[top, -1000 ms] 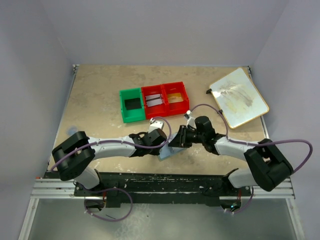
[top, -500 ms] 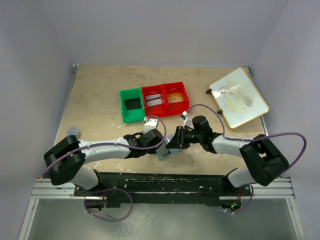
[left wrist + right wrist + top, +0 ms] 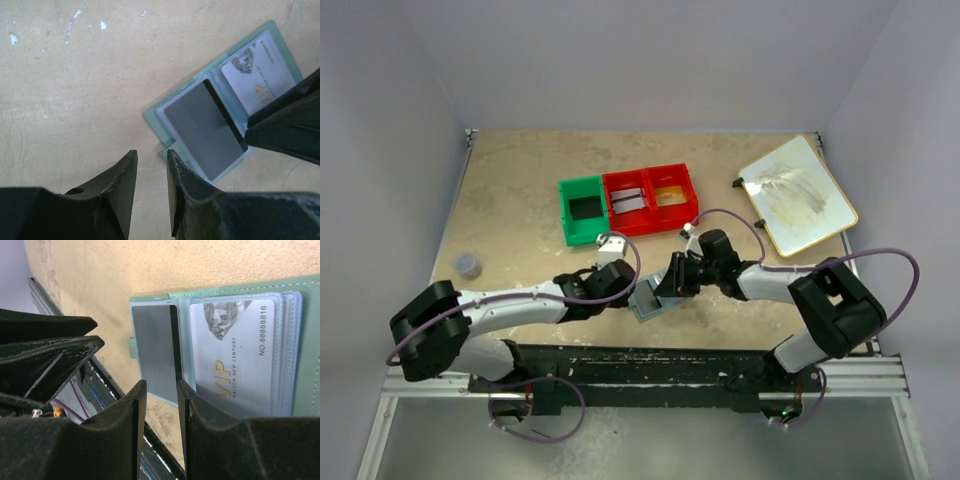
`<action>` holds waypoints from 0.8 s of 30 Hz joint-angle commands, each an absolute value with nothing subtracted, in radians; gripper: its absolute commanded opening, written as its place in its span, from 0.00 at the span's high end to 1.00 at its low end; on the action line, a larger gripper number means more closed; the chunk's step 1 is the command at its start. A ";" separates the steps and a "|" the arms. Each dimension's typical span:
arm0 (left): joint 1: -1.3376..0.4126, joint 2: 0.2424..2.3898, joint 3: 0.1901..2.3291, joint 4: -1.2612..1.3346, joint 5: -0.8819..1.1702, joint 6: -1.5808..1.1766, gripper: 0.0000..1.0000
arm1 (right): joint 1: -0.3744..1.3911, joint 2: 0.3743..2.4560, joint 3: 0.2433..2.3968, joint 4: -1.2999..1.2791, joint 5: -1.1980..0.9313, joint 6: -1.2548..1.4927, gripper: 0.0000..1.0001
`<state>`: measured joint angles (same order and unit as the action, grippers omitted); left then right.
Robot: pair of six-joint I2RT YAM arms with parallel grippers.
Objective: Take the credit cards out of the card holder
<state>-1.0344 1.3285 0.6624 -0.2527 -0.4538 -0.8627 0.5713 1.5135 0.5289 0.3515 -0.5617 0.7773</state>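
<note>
Black jaws, both pairs narrowly parted, empty, beside card holder (image 3: 214, 80)

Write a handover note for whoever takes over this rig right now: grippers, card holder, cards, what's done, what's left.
Left gripper: slightly open, empty, beside the card holder.
Right gripper: slightly open, empty, over the holder.
Holder lies open on the table; the dark grey card and the silver VIP card sit in its pockets.
Done: holder open.
Left: pull both cards out.
</note>
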 commanded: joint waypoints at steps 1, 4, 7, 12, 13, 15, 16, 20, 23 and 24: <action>-1.035 1.384 0.764 -0.203 -0.408 -0.798 0.72 | 0.571 1.543 0.563 0.368 -0.554 0.750 0.66; -1.035 1.436 0.794 -0.206 -0.384 -0.782 0.72 | 0.572 1.574 0.556 0.397 -0.571 0.753 0.66; -1.035 1.475 0.805 -0.209 -0.355 -0.774 0.73 | 0.572 1.598 0.531 0.441 -0.601 0.768 0.67; -1.037 1.526 0.798 -0.225 -0.359 -0.787 0.85 | 0.571 1.626 0.502 0.487 -0.618 0.783 0.67; -1.036 1.531 0.789 -0.220 -0.358 -0.788 0.86 | 0.572 1.630 0.498 0.494 -0.617 0.788 0.67; -1.036 1.541 0.783 -0.215 -0.357 -0.782 0.89 | 0.572 1.634 0.484 0.519 -0.619 0.802 0.68; -1.036 1.548 0.782 -0.214 -0.356 -0.778 0.90 | 0.571 1.633 0.475 0.529 -0.618 0.815 0.68; -1.036 1.591 0.790 -0.219 -0.351 -0.763 0.95 | 0.571 1.617 0.443 0.583 -0.598 0.869 0.69; -1.037 1.613 0.793 -0.221 -0.353 -0.759 0.98 | 0.572 1.622 0.413 0.685 -0.600 0.923 0.70; -1.037 1.617 0.793 -0.221 -0.354 -0.759 0.98 | 0.571 1.629 0.399 0.735 -0.608 0.956 0.71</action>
<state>-1.0351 1.5661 0.7910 -0.2085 -0.3637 -0.7822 0.5682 1.6188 0.4454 0.5980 -0.5972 0.8669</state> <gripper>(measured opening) 0.028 0.299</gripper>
